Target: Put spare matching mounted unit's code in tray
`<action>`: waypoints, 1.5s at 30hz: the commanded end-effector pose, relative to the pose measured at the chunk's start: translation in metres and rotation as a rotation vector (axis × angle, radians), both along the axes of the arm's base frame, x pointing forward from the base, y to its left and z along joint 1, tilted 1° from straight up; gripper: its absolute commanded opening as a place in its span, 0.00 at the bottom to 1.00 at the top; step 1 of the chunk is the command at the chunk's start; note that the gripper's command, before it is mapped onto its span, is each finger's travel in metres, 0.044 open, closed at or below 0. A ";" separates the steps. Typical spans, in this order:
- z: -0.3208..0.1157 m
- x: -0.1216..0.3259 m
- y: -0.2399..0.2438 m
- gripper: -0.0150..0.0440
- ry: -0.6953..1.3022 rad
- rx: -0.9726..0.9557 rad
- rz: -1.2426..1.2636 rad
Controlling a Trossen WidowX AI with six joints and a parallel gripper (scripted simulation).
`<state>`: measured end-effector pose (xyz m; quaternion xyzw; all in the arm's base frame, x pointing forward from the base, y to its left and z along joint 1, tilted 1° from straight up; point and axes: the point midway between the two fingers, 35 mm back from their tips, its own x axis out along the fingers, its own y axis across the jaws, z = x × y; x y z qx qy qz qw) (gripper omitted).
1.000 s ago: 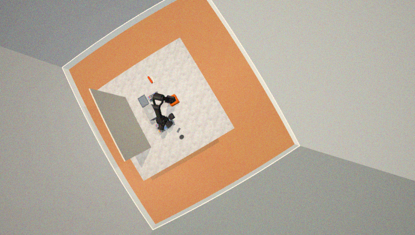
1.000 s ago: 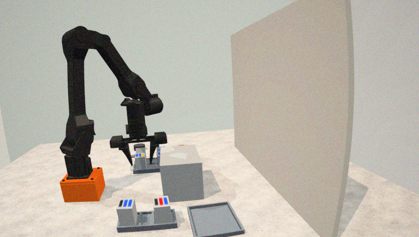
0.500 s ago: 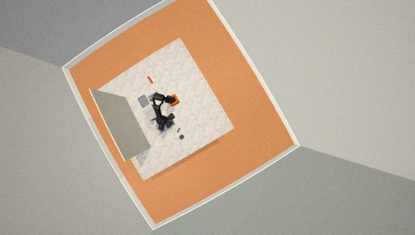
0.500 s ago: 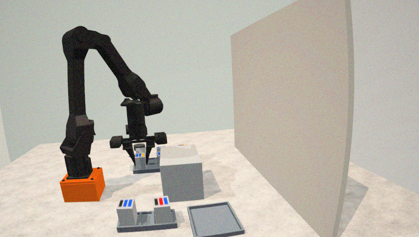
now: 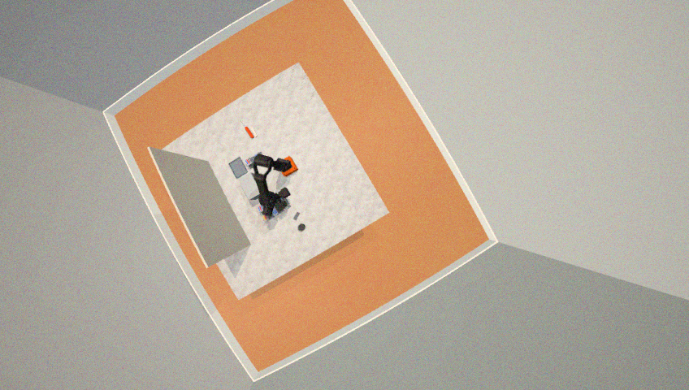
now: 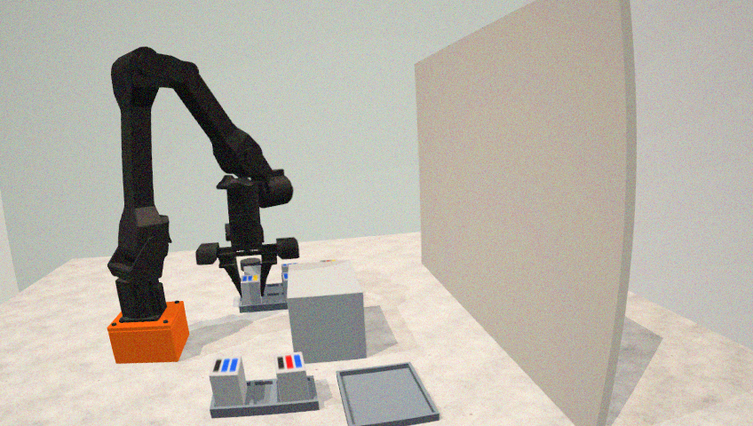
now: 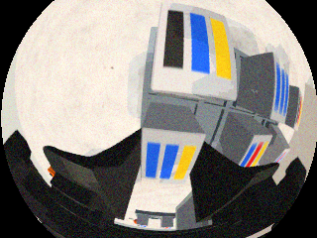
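My gripper (image 6: 251, 295) (image 7: 166, 134) is shut on a grey block striped blue, blue, yellow (image 6: 250, 290) (image 7: 170, 161), which stands at the edge of the far rack (image 6: 264, 307). A block striped black, blue, yellow (image 7: 193, 50) stands beside it. Blocks striped blue, blue, blue (image 7: 263, 89) and blue, red, yellow (image 7: 243, 131) are further right in the wrist view. The near rack (image 6: 264, 408) holds blocks striped black, blue, blue (image 6: 226, 388) and black, red, blue (image 6: 290, 382). The grey tray (image 6: 391, 396) (image 5: 237, 167) is empty. No code on the mounted unit's back is readable.
A large grey box (image 6: 327, 327) stands between the far rack and the tray. A tall beige panel (image 6: 518, 158) (image 5: 197, 202) stands past it. A dark round object (image 5: 301, 227) and a small grey piece (image 5: 296, 215) lie near the far rack. A red object (image 5: 249, 132) lies beyond the tray.
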<state>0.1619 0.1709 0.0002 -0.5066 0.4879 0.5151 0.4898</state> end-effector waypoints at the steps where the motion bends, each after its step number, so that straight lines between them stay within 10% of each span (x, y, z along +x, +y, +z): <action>1: 0.020 0.004 0.004 0.25 -0.014 0.014 0.001; 45: 0.150 0.002 0.009 0.25 -0.013 0.014 0.003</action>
